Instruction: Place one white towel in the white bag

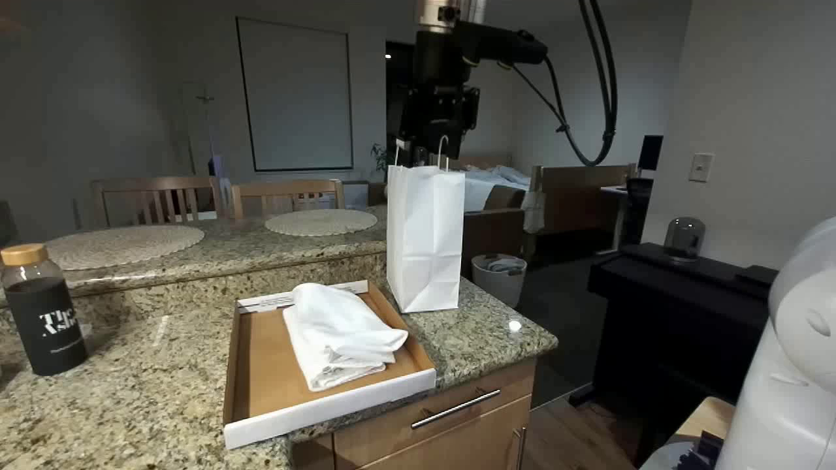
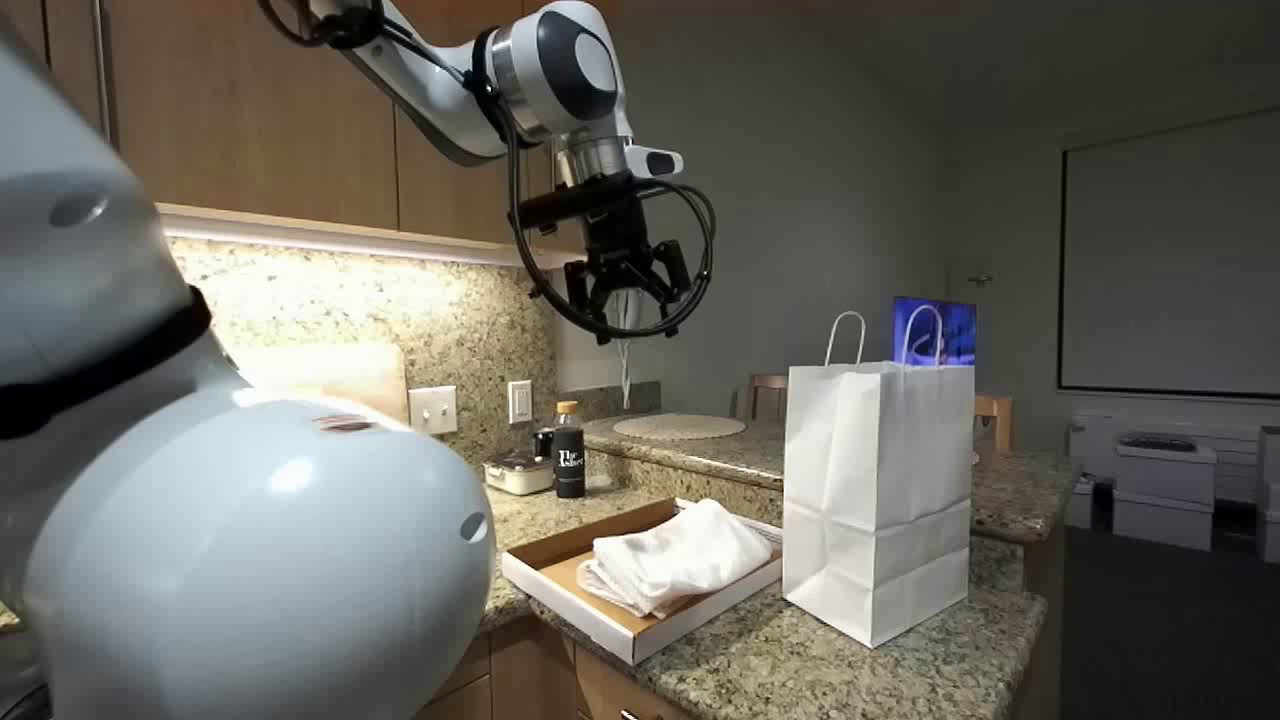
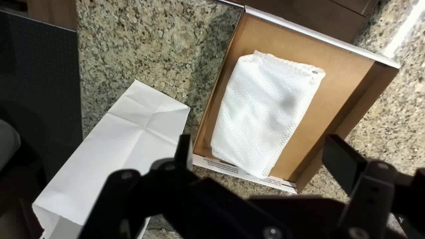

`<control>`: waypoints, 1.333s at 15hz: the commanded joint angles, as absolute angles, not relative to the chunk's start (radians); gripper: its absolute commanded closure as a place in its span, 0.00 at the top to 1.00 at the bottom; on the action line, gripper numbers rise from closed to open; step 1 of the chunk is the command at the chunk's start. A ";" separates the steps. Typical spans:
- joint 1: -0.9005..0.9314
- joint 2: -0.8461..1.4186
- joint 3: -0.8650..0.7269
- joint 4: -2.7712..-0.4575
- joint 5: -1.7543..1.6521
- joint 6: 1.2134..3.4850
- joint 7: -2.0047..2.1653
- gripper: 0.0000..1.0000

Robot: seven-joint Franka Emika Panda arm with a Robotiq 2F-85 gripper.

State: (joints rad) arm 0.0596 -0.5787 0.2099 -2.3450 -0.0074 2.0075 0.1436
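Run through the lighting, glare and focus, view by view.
In an exterior view, a bright spot gleams on the countertop near its corner; in an exterior view, light glows along the backsplash and a highlight sits on the white robot arm; in the wrist view, the gripper looks dark and blurred, the white towel brightly lit with soft dark patches.

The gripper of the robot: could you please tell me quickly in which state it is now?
Gripper: open, its fingers wide apart, holding nothing.

Arm [image 2: 430, 92] up and bent, wrist [image 2: 594, 160] pointing down, end effector [image 2: 637, 322] hanging below it with both fingers [image 3: 342, 164] spread wide.
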 commanded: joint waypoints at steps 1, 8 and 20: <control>0.077 -0.576 0.197 -2.343 -0.017 2.005 0.152 1.00; 0.077 -0.576 0.197 -2.343 -0.017 2.005 0.152 1.00; 0.095 -0.466 0.253 -2.279 0.004 2.050 0.244 1.00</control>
State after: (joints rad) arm 0.0805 -0.5542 0.2317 -2.3355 -0.0048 2.0161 0.1783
